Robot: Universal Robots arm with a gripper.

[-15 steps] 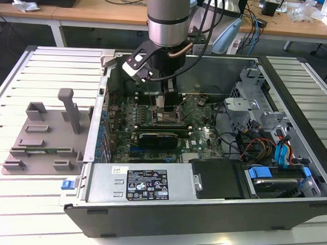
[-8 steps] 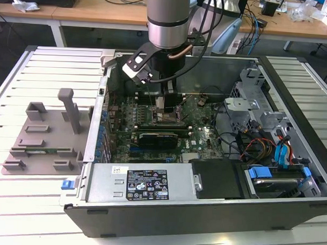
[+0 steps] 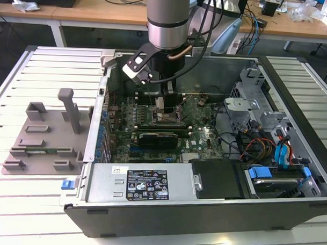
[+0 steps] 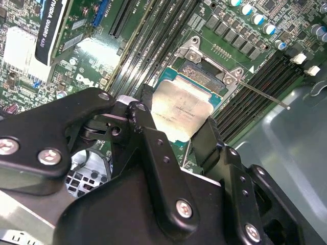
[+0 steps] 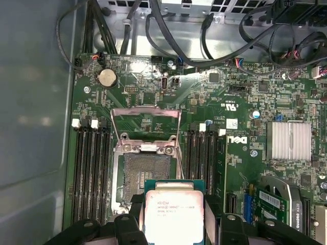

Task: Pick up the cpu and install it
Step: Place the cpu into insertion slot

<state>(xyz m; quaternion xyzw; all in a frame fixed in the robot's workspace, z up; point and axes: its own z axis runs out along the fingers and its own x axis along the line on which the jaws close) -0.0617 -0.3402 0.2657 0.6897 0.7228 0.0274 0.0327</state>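
One open computer case [image 3: 165, 222] is set on the worktop [image 3: 52, 70], and its green motherboard [image 5: 240, 102] is exposed beneath the pincer [image 5: 173, 219]. The black socket [image 5: 145, 176] is uncovered just below and slightly beyond the pincer's tip. The cpu [image 5: 172, 204] is gripped flat by its edges between the jaws, silvery top up, held above the socket and not yet seated.

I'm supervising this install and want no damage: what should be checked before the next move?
1. The claw clamps the cpu by opposite edges: ok.
2. The socket is uncovered, load frame raised: ok.
3. The retention lever is swung out: ok.
4. The cpu is over the socket in both wrist views: ok.
5. The cpu square to the socket: cannot tell.
6. The cpu touching the socket: no.
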